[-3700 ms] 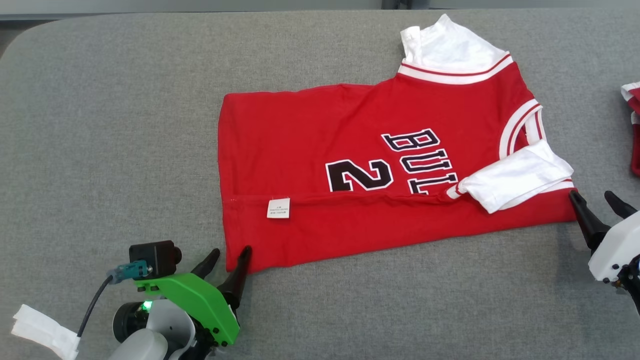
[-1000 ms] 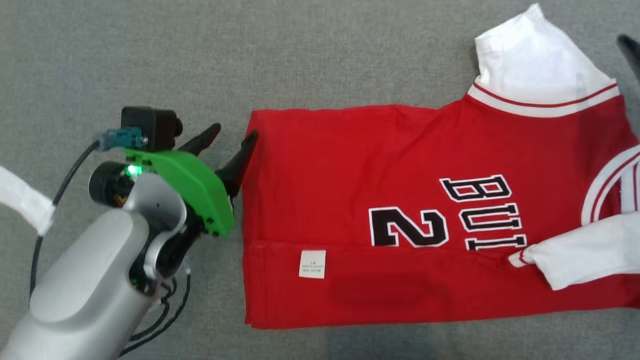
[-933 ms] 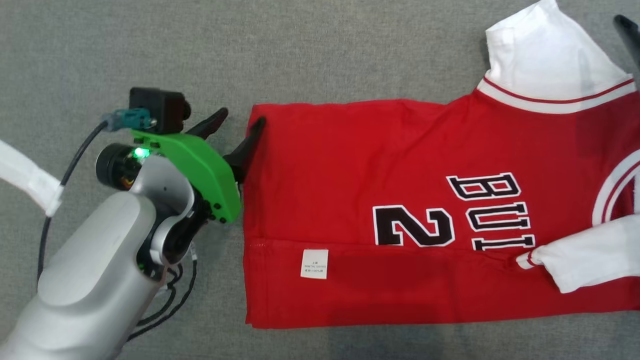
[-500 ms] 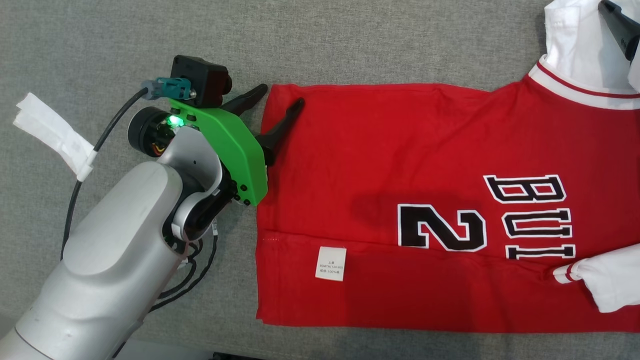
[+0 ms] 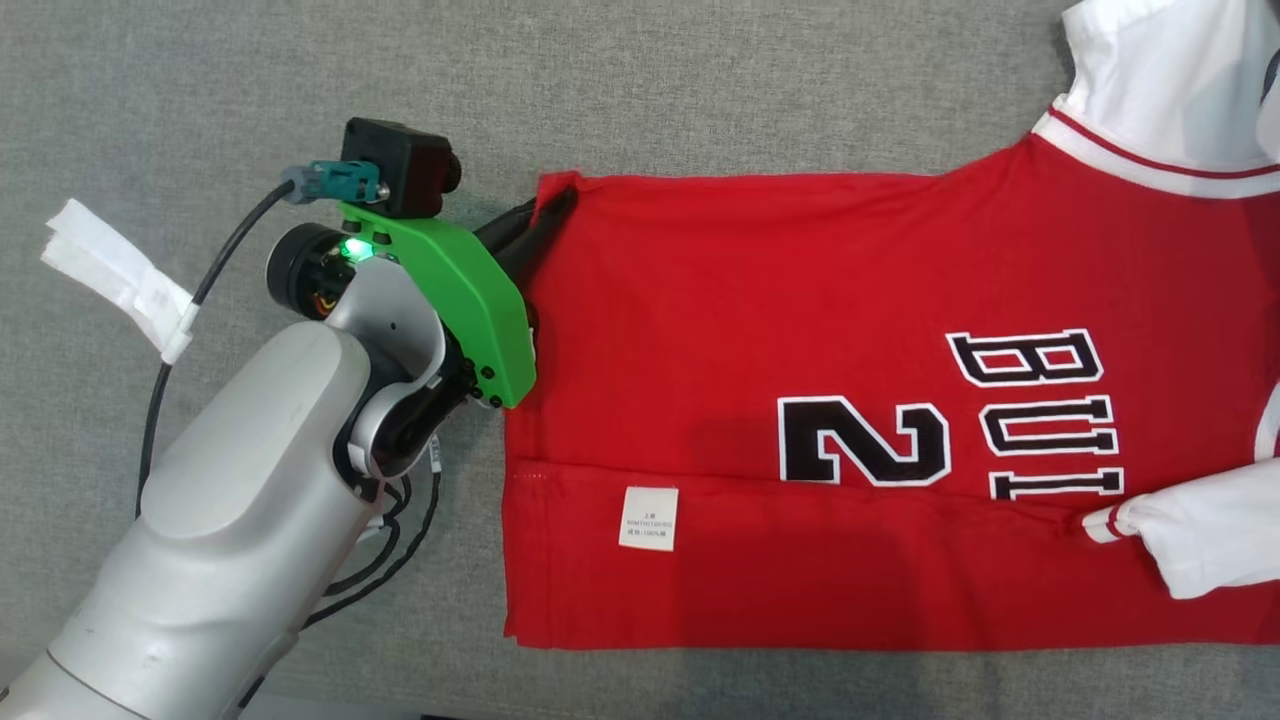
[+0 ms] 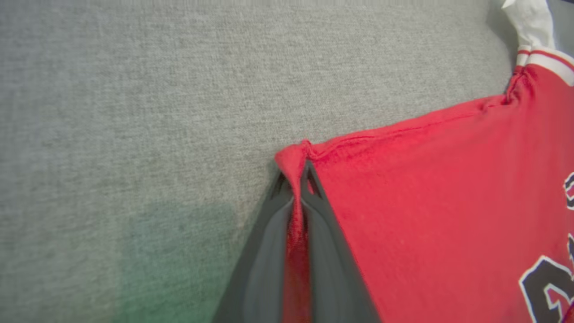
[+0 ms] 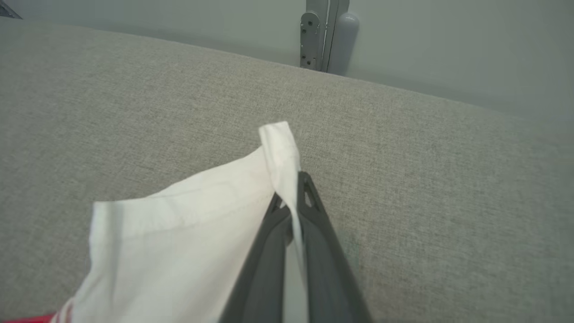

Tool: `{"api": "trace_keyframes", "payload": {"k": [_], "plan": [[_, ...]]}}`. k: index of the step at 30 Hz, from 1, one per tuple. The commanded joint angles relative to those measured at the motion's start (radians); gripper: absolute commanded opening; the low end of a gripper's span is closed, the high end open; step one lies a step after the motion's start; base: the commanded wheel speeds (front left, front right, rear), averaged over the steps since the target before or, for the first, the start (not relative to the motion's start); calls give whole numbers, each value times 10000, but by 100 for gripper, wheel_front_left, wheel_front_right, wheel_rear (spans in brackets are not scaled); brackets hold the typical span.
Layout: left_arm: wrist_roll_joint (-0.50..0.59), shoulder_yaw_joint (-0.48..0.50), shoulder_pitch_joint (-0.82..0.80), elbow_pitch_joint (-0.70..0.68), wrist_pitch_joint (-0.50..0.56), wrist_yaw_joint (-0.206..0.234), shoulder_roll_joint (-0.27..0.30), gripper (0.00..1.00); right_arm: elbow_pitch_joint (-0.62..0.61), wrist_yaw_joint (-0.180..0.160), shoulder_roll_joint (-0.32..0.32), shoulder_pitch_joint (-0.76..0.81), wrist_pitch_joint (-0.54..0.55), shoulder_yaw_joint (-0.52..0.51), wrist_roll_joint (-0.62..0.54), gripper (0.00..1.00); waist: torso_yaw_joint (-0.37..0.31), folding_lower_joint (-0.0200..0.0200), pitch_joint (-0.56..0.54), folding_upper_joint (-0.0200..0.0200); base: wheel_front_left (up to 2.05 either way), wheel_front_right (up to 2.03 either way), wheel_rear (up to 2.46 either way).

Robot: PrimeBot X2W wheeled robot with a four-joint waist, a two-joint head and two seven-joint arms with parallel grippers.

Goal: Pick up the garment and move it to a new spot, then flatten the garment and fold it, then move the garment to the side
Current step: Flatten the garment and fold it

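The left gripper (image 6: 296, 177), spread around the far hem corner of the red jersey with white sleeves and black lettering (image 5: 800, 300) half a second ago, now pinches that corner into a bunch. The right gripper (image 7: 291, 193), earlier open by the near shoulder, now clamps the far white sleeve (image 7: 179, 242) at its edge.

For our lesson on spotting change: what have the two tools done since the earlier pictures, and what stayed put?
The left tool went from the near hem corner of the red jersey with white sleeves to its far hem corner and shut on it. The right tool left the near edge and now pinches the far white sleeve. The jersey stays flat on the grey fabric surface.
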Motion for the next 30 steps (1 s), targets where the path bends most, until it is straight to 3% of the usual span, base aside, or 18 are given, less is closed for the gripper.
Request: {"api": "trace_keyframes", "payload": {"k": [1, 9, 18, 24, 30], "plan": [[135, 108, -138, 161, -105, 65, 138, 0, 202, -12, 30, -1, -176, 61, 93, 0, -89, -1, -187, 0, 0, 0, 0], [30, 309, 425, -9, -646, 178, 267, 0, -117, -10, -268, 859, -1175, 274, 1167, 0, -392, -1, -1039, 0, 0, 0, 0], [-319, 409, 2646, -1706, -1198, 745, 934, 0, -2173, -9, -641, 4290, -2198, -355, 2348, 0, -1051, -1, -2324, 0, 0, 0, 0], [-678, 719, 4550, -3311, -1601, 1489, 1616, 0, -3160, -9, -206, 6559, -2493, -1133, 2586, 0, -1404, -1, -2869, 0, 0, 0, 0], [-976, 632, 5656, -4035, -1672, 1796, 1779, 0, -3425, -9, 653, 7718, -2724, -1549, 2509, 0, -1525, -1, -3040, 0, 0, 0, 0]]}}
